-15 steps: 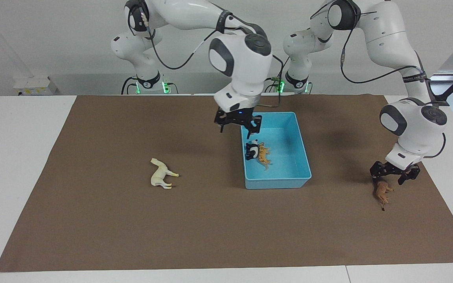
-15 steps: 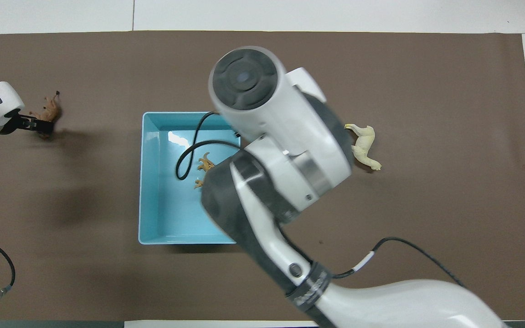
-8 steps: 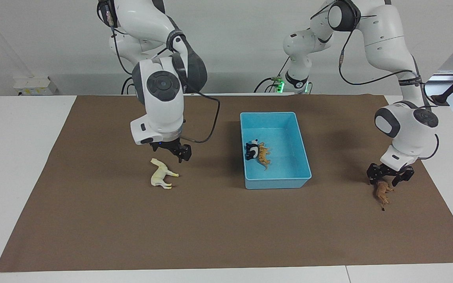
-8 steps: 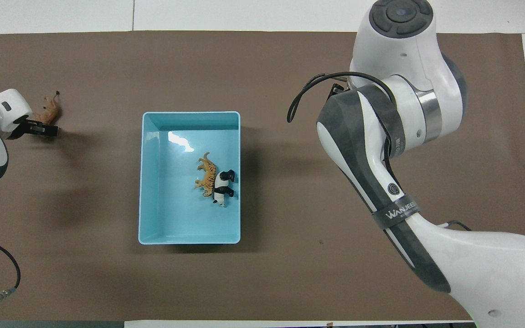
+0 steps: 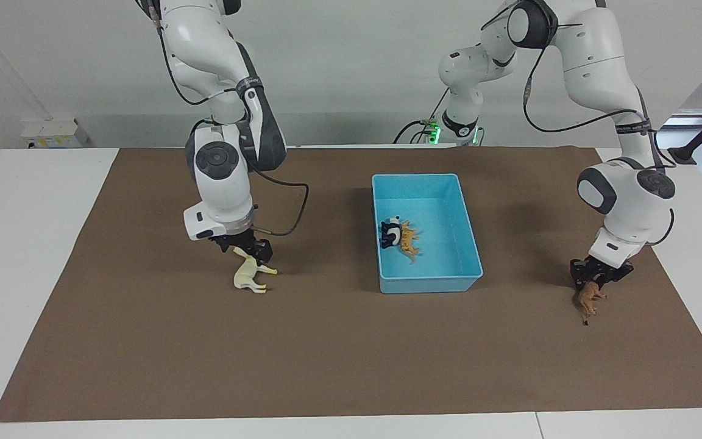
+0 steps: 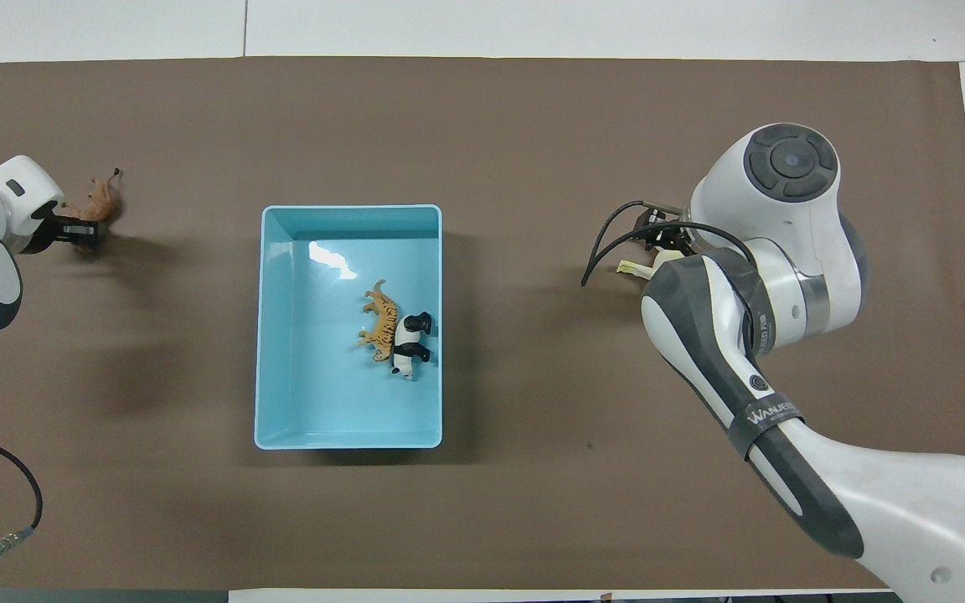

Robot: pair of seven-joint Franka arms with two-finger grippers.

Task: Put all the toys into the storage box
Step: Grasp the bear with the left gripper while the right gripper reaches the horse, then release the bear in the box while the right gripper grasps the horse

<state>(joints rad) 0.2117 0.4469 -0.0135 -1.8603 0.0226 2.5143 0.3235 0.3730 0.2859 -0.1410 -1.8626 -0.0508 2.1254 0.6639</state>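
Gripping so close to one end of the lion (image 5: 588, 300) is the first risk: the left gripper (image 5: 596, 279) is down at the mat near the left arm's end of the table, its fingers drawn in on the part of the figurine nearer the robots, while most of the body and the tail stick out past the fingertips. A hold that far off centre could let the toy swing or slip out on the lift, and it would then drop on the brown mat (image 5: 326, 353), well apart from the storage box (image 5: 430, 284). The right gripper (image 5: 246, 249) sits low over the cream horse (image 5: 248, 275), toward the right arm's end of the table, with its fingers spread open above the horse's neck and back. The horse lies on its side with its legs pointing out, so a closing finger may land on a leg or the neck and push the toy flat or skid it aside instead of clamping it. Whether the fingertips already touch it cannot be told. The box stands between the two arms with the tiger (image 5: 411, 239) and the panda (image 5: 390, 233) lying together inside it, so if both arms carry toward it at once, they could crowd each other over the rim, or a toy let go too early could strike the rim and bounce out
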